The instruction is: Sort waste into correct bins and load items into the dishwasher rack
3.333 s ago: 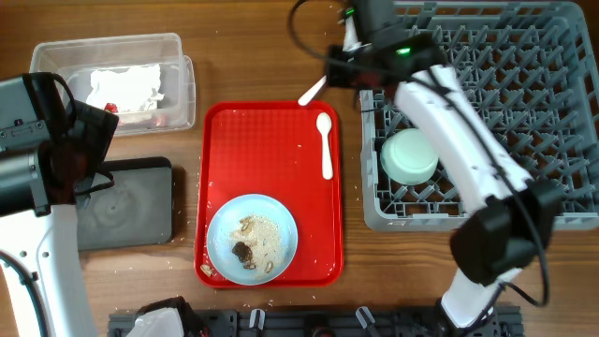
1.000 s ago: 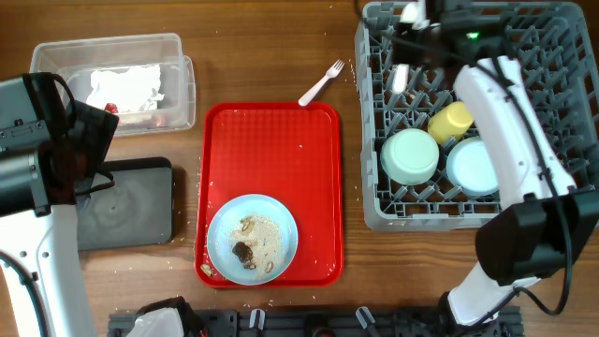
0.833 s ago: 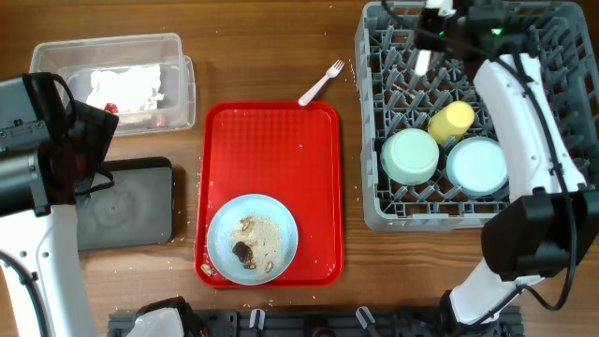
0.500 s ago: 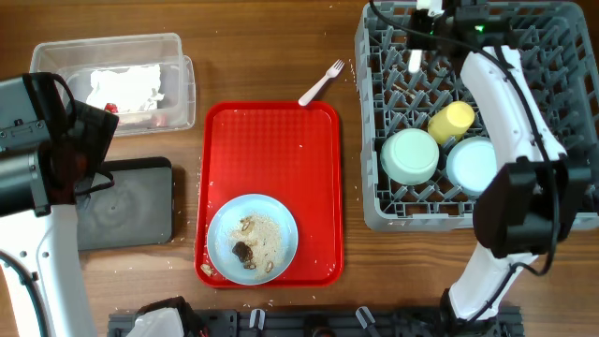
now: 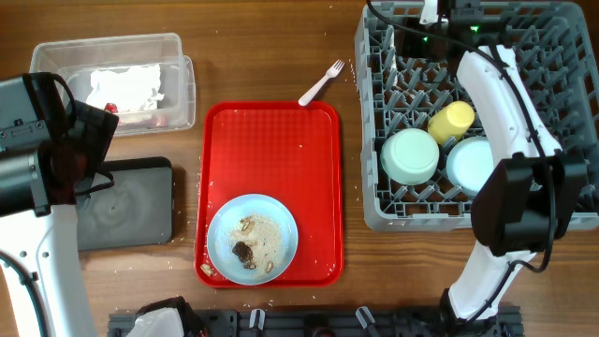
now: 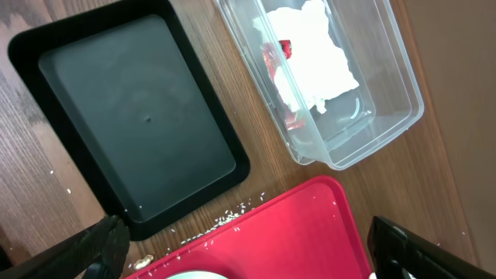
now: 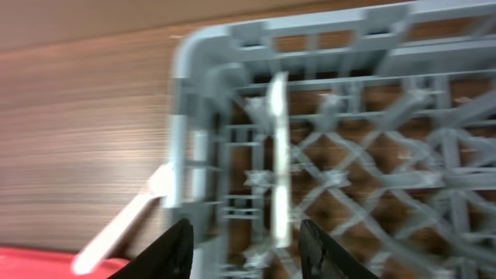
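My right gripper hangs open above the back left corner of the grey dishwasher rack, nothing between its fingers. A white spoon lies below it among the pegs. The rack also holds a yellow cup, a mint bowl and a light blue bowl. The white fork lies on the wood between the red tray and the rack. A light blue plate with crumbs and brown scraps sits on the tray. My left gripper is wide open over the black tray.
The clear tub at the back left holds the crumpled white wrapper. The black tray sits in front of it, partly under my left arm. Rice crumbs are scattered on the wood by the red tray.
My right gripper carried the spoon over the rack's back left part, opened, and the spoon now lies in the rack. The left arm has not moved.
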